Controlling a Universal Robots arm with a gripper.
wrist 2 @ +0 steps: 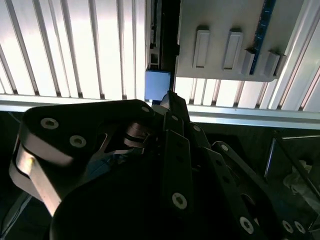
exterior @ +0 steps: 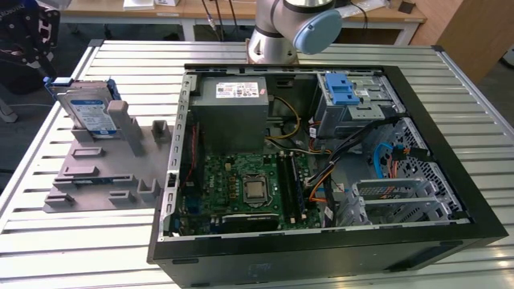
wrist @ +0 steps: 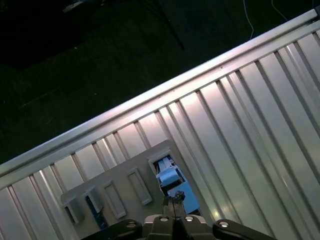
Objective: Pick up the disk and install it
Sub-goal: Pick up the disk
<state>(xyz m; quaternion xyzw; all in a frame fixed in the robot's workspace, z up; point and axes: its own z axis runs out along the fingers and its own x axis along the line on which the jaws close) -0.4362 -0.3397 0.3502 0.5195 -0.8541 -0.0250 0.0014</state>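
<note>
We found the disk (exterior: pixel 86 111) upright in its grey holder (exterior: pixel 96 174) by the bench (exterior: pixel 48 241) edge at the exterior view's left, the end effector (wrist: pixel 175 199) hovering close, fingertips together and empty, so we judged a good grasp needed them parted and squared across the blue rails.

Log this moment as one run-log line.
gripper: at top edge of silver rectangular hard drive with blue plastic rails, contact unclear | drive: upright in grey slotted stand | black computer case: open, drive not installed
</note>
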